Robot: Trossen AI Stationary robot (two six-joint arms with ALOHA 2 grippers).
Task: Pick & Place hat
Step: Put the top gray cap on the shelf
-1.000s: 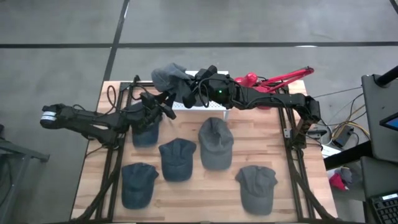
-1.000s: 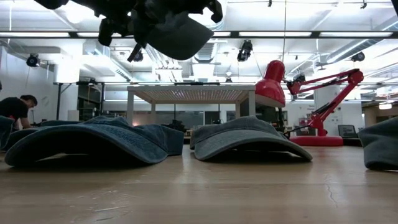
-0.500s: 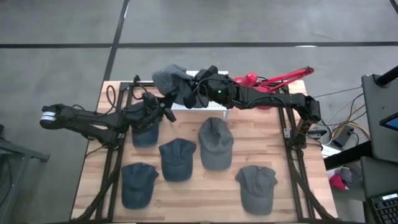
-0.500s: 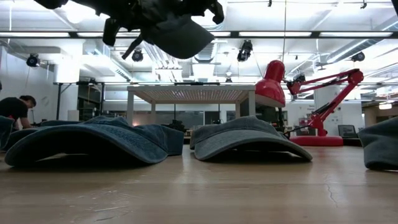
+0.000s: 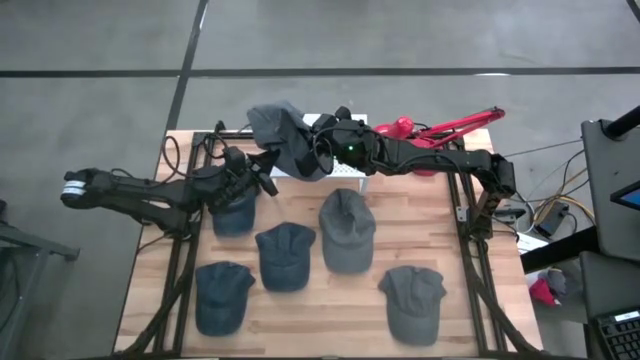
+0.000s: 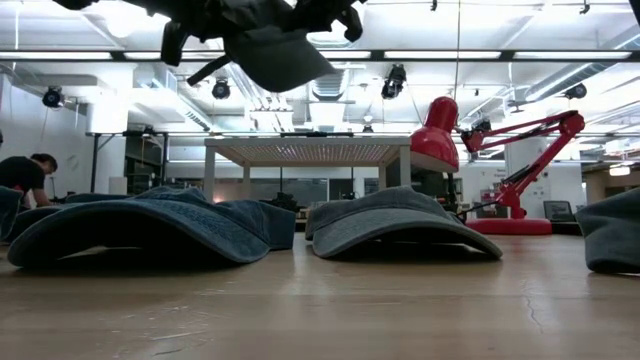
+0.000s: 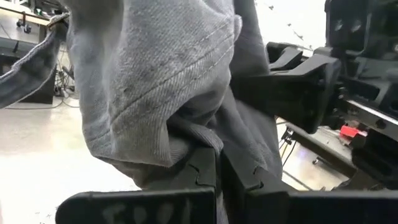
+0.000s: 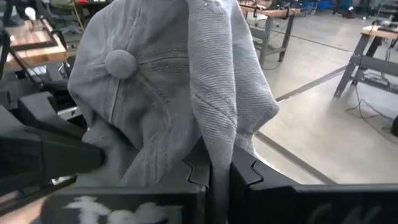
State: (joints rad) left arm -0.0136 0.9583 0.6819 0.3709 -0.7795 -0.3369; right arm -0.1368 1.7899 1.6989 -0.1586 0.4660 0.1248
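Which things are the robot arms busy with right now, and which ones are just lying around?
Busy with:
- grey fabric cap, held up in the air
- left pincer, shut on the cap
- right pincer, shut on the cap

Just lying around:
- five denim caps on the wooden table, such as the big grey one
- red desk lamp

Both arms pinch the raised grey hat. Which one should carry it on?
Left, probably. Both the left gripper and right gripper have jaws shut on the grey hat, but the left arm reaches it less stretched out.
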